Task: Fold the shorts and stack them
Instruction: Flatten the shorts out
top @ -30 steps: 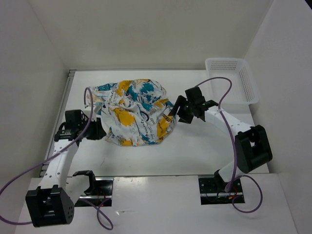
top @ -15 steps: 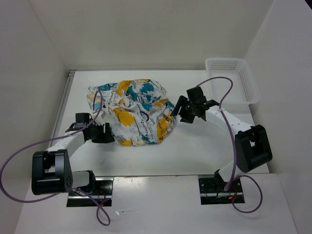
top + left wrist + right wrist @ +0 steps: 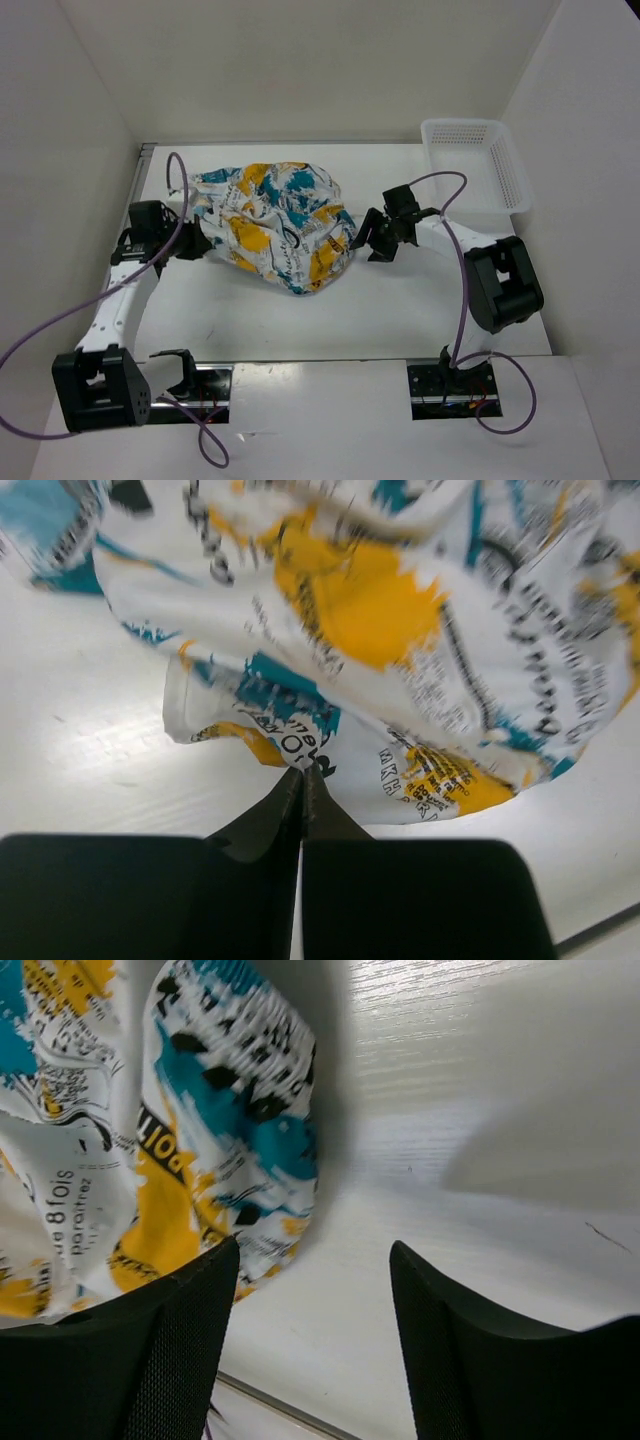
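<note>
The shorts (image 3: pixel 275 225) lie crumpled in a heap mid-table, white with yellow and teal splashes and black lettering. My left gripper (image 3: pixel 197 243) sits at their left edge. In the left wrist view its jaws are pressed together with a bit of the shorts' hem (image 3: pixel 300 730) pinched at the tips of the left gripper (image 3: pixel 303 773). My right gripper (image 3: pixel 366 240) stands just off the heap's right edge. In the right wrist view the right gripper (image 3: pixel 312 1252) is open over bare table, and the shorts (image 3: pixel 200 1110) lie next to its left finger (image 3: pixel 185 1335).
A white mesh basket (image 3: pixel 475 170) stands at the back right corner. White walls close in the table on the left, back and right. Purple cables loop from both arms over the table.
My left gripper has shut at the shorts' left hem, and the heap's lower left part has drawn up and in. The right gripper has dropped slightly and stayed open.
</note>
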